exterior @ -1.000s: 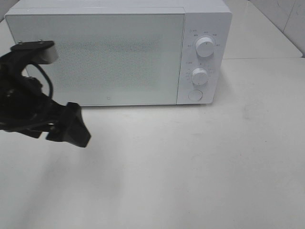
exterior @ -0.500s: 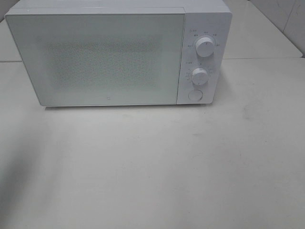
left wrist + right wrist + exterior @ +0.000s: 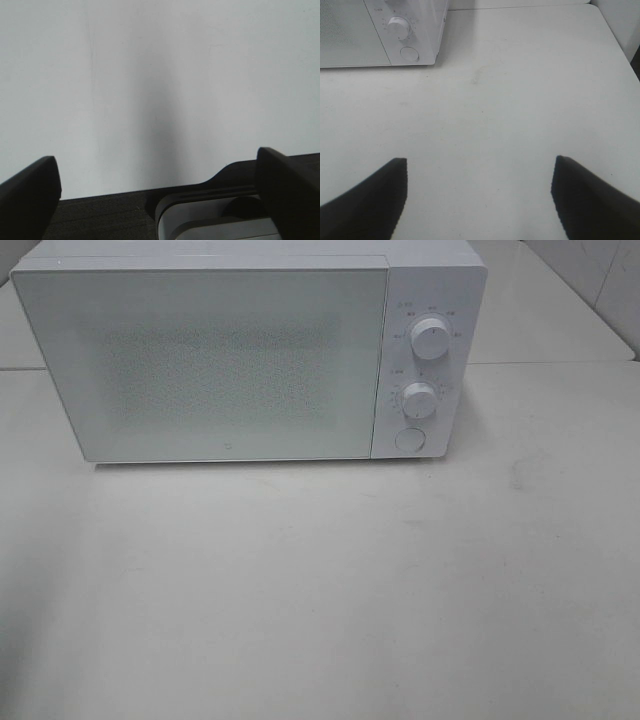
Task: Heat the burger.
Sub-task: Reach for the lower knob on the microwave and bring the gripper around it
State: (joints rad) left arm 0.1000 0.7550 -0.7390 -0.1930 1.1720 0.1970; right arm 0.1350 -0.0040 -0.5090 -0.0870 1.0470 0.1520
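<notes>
The burger shows in no view. A white microwave (image 3: 230,360) stands at the back of the table with its door (image 3: 215,365) shut. My left gripper (image 3: 157,175) is open, nothing between its dark fingers (image 3: 30,195), facing a plain white surface. My right gripper (image 3: 480,170) is also open and empty over bare tabletop, well in front of and to the right of the microwave (image 3: 350,35). Neither arm appears in the exterior high view.
On the microwave's right panel are an upper knob (image 3: 430,340), a lower knob (image 3: 420,400) and a round button (image 3: 410,439). The white table (image 3: 330,590) stretches in front. A dark band and a grey-white part (image 3: 220,222) lie below the left gripper.
The left arm, seen a second ago at the left edge by the microwave door, has drawn back out of the exterior high view. The microwave has not moved.
</notes>
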